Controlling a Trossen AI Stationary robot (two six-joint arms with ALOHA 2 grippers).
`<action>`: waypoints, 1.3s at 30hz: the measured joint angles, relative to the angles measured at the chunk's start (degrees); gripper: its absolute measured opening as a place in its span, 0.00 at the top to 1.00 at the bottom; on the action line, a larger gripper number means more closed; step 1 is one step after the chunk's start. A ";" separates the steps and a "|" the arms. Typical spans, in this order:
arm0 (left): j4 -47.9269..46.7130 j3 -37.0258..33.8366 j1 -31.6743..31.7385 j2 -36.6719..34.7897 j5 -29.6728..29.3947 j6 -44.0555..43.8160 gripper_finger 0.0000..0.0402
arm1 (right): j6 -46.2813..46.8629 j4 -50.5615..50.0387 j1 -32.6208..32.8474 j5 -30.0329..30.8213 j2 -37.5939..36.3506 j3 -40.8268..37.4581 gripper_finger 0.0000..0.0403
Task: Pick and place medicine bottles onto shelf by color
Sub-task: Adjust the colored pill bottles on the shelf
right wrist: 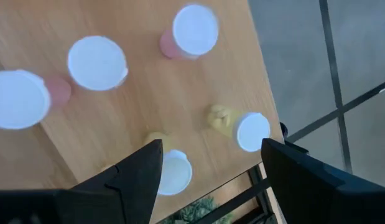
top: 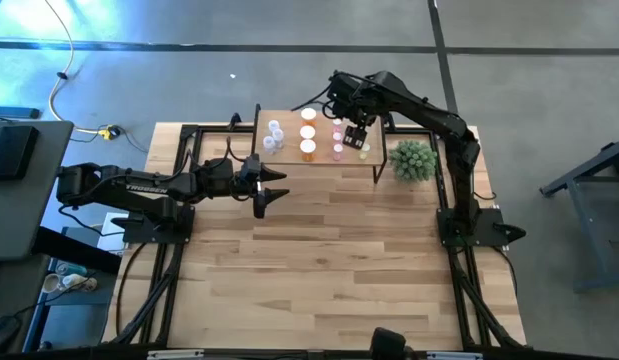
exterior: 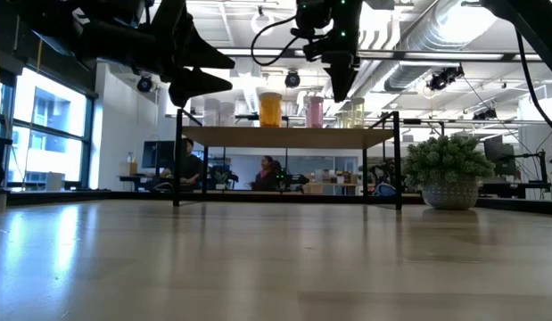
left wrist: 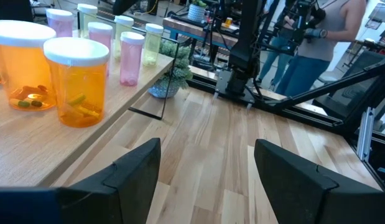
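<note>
Light-wood boards make up the table (top: 329, 270), and at its 12 o'clock edge stands the shelf (top: 289, 160), a smaller pale board on thin black legs. All the medicine bottles (top: 308, 131) seen here already stand upright on that shelf, sorted in rows by colour: clear ones (top: 274, 136) toward 9 o'clock, orange ones (left wrist: 77, 81) in the middle, pink ones (left wrist: 131, 57) next, and pale yellow-green ones (right wrist: 242, 128) nearest the 3 o'clock end. Just beside that end, on the tabletop, sits a green spiky plant (top: 413, 160) in a pale pot.

The right gripper (top: 356, 137) hangs above the pink and yellow-green rows, pointing down; its fingers are spread apart and pinch nothing. In its wrist view, white caps lie below and between the two dark fingers.

The left gripper (top: 275, 189) hovers over the table at about 7 o'clock from the shelf, close to its front edge. Its fingers are likewise spread wide and empty.

Beyond the table, people (exterior: 268, 172) sit at desks in the room behind.
</note>
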 joint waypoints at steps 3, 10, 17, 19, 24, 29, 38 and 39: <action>0.00 0.01 -0.02 0.00 0.00 0.00 0.38 | -0.18 -0.18 0.46 0.00 0.00 0.00 0.35; 0.00 0.02 -0.02 0.00 0.00 -0.73 0.38 | 0.24 -0.13 0.89 -0.15 0.15 -0.02 0.35; 0.00 0.02 -0.02 0.00 0.00 -1.44 0.38 | 1.70 0.27 1.72 -0.66 0.20 -0.02 0.35; 0.00 0.01 -0.01 0.00 0.00 -1.44 0.38 | 2.30 0.29 2.08 -0.63 0.42 -0.02 0.35; 0.00 0.02 -0.01 0.00 0.00 -1.44 0.38 | 3.29 0.53 2.55 -0.18 1.13 -0.04 0.35; 0.00 0.02 -0.04 0.00 0.00 -1.46 0.38 | 4.03 0.53 2.58 3.30 1.31 -0.04 0.35; 0.00 0.01 -0.04 0.00 0.00 -1.66 0.38 | 5.66 -1.10 2.43 3.61 1.33 -0.04 0.35; 0.00 0.01 -0.04 0.00 0.00 -1.66 0.38 | 5.80 -1.38 2.45 3.94 1.33 -0.04 0.35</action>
